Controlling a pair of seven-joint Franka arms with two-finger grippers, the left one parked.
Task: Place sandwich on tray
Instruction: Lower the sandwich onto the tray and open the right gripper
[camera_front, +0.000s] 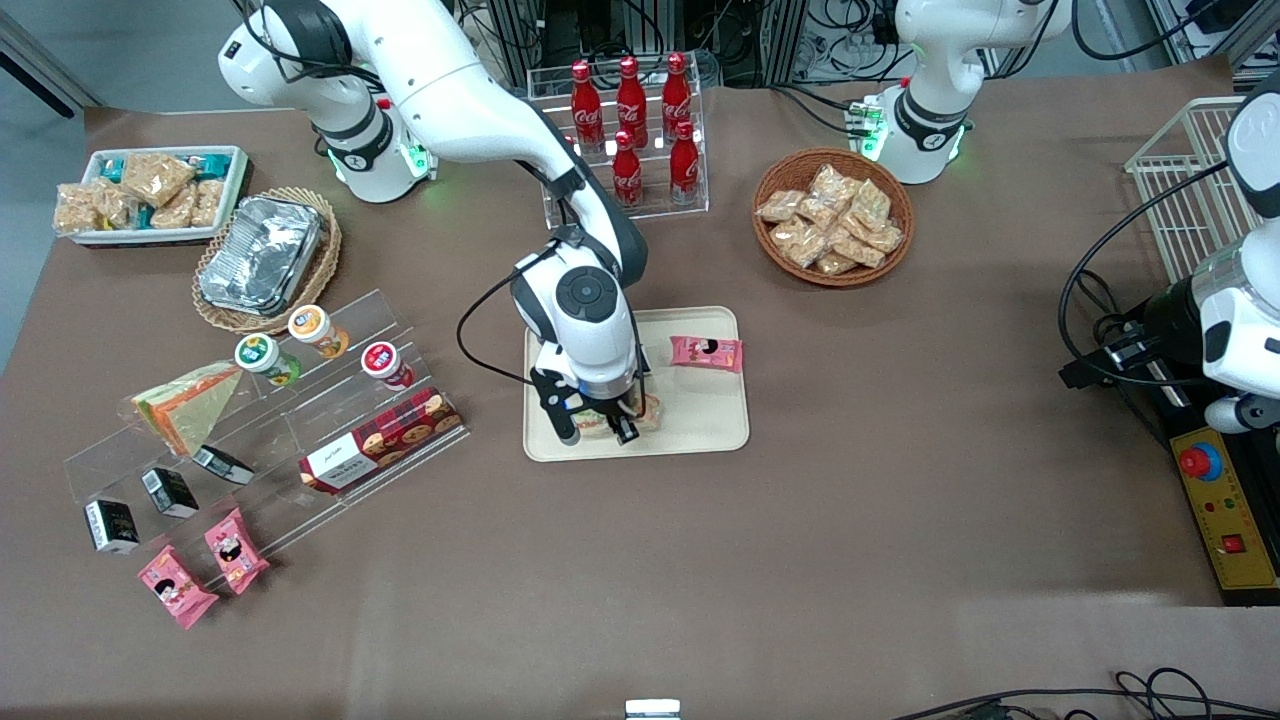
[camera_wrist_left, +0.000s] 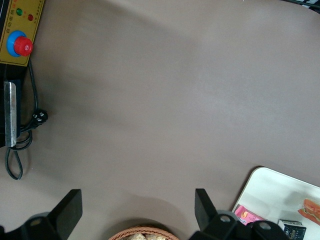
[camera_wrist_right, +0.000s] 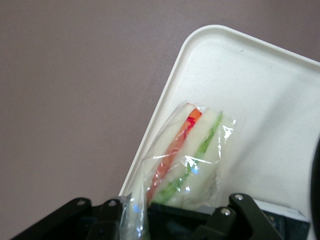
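Sandwich (camera_wrist_right: 182, 160), in clear wrap, lying low on the cream tray (camera_front: 712, 420), lower centre of the front view, close to the tray's near edge. Gripper (camera_front: 598, 425) directly above, clenched on one corner; long axis pointing away from the fingers.

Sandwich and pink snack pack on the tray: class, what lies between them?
A small black-and-white box separates the sandwich, under the tool, from the pink snack pack; the left wrist view shows it.
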